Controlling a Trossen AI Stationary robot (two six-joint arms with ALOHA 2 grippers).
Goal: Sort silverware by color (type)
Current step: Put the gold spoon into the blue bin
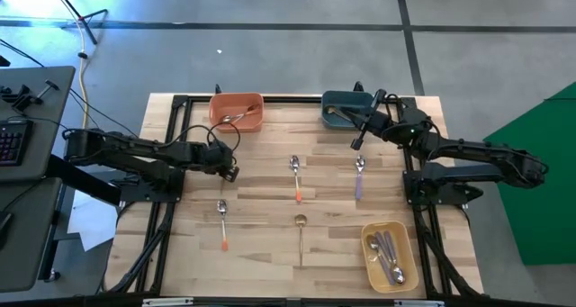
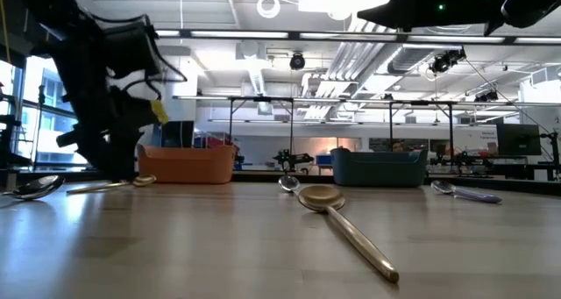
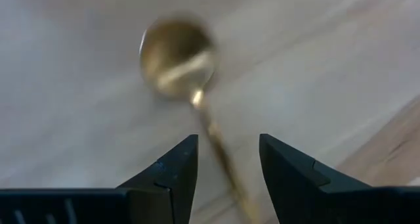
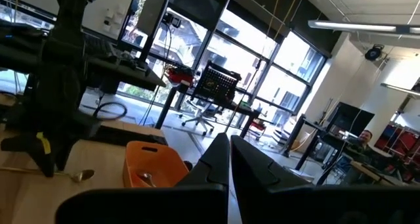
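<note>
My left gripper [image 1: 230,173] [image 3: 228,142] is low over the table's left half, open. A gold spoon [image 3: 177,53] lies flat under it, and its thin handle [image 3: 220,152] runs between the two fingers without touching them. My right gripper [image 1: 357,143] [image 4: 230,142] is shut on nothing and held high near the teal bowl [image 1: 346,109]. More spoons lie flat on the wood: an orange-handled spoon [image 1: 222,224], another orange-handled spoon [image 1: 296,177], a purple-handled spoon [image 1: 359,175] and a second gold spoon [image 1: 301,230] [image 2: 337,216].
The coral bowl [image 1: 237,111] at the far edge holds a spoon [image 4: 147,178]. The yellow bowl [image 1: 389,253] near the right front corner holds purple-handled spoons. Bare wood lies between the scattered spoons. Desks and a keyboard stand off the table's left side.
</note>
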